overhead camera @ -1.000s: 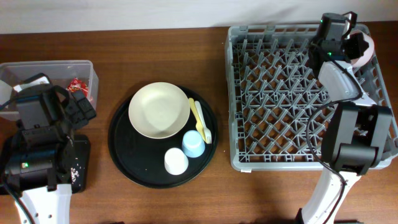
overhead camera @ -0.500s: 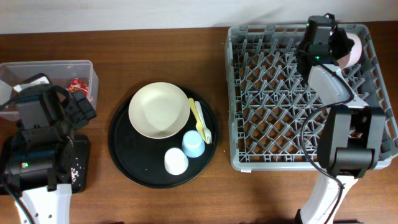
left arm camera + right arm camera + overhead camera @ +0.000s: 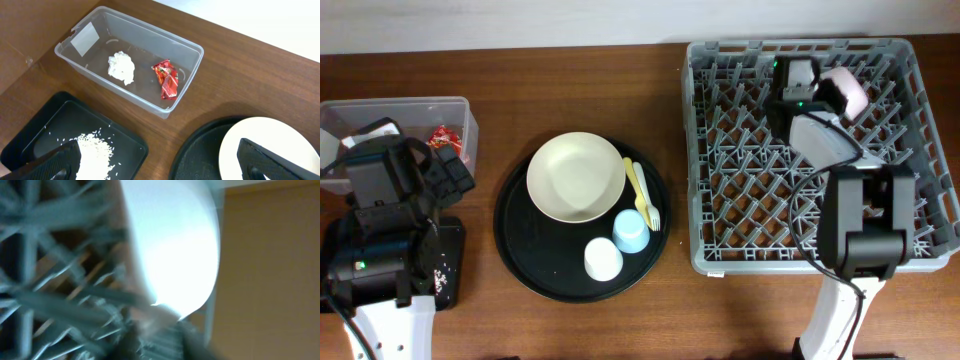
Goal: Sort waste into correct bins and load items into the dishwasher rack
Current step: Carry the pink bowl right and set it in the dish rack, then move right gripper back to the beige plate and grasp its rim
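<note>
Right fingers [image 3: 823, 90] had swung leftward along the rack's [image 3: 720, 200] back rows, pink bowl [image 3: 847, 90] resting among pegs beside them; their grip was indeterminate, left fingers [image 3: 272, 159] spread empty; withdrawal advised only once bowl seats.

Brown wood table [image 3: 570, 80]. Four things sit directly on it:
- Far left: clear plastic box [image 3: 420, 103].
- Just on the near side of the box: shallow black rectangular tray [image 3: 30, 135], with a thin strip of bare wood between the two.
- Centre: round black tray [image 3: 535, 270].
- Right: grey dishwasher rack [image 3: 720, 258], apart from the round tray and reaching nearly to the far edge.
</note>
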Available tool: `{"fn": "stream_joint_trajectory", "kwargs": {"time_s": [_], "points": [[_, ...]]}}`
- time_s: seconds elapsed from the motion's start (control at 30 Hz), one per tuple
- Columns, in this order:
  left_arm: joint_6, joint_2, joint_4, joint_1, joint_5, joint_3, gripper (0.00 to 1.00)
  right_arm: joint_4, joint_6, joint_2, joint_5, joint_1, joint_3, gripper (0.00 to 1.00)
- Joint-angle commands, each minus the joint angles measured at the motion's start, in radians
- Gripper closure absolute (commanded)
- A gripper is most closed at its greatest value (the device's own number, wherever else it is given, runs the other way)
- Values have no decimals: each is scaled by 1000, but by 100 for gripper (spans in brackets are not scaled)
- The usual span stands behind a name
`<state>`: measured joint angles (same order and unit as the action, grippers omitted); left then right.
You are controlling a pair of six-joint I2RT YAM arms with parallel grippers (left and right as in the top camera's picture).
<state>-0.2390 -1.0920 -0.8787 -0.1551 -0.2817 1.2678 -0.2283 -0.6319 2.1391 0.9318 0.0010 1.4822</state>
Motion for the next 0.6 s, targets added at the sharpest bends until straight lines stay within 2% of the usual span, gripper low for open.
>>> {"fn": "stream_joint_trajectory", "kwargs": {"time_s": [0.0,0.03,0.1,0.17,0.33,0.43,0.5,0.53,0.57], "points": [[-2,5,1,-6,-11,3,1,-19,106,12,-26,18,-5,28],[-2,5,1,-6,-11,3,1,-19,133,6,-23,25,-5,18],[-2,5,1,-6,-11,3,1,-20,186,-27,-24,40,-1,5],[-2,5,1,-6,-11,3,1,-28,204,-89,-53,52,1,2],[-2,5,2,-6,-11,3,1,-189,289,-325,-313,56,1,2],[-2,5,1,-6,-11,3,1,-281,412,-463,-457,56,1,0],[-2,5,2,-6,-11,3,1,-353,461,-532,-600,62,1,4],[-2,5,2,-6,-11,3,1,-392,506,-563,-694,68,1,6],[-2,5,2,-6,-11,3,1,-473,609,-608,-958,88,1,13]]}}
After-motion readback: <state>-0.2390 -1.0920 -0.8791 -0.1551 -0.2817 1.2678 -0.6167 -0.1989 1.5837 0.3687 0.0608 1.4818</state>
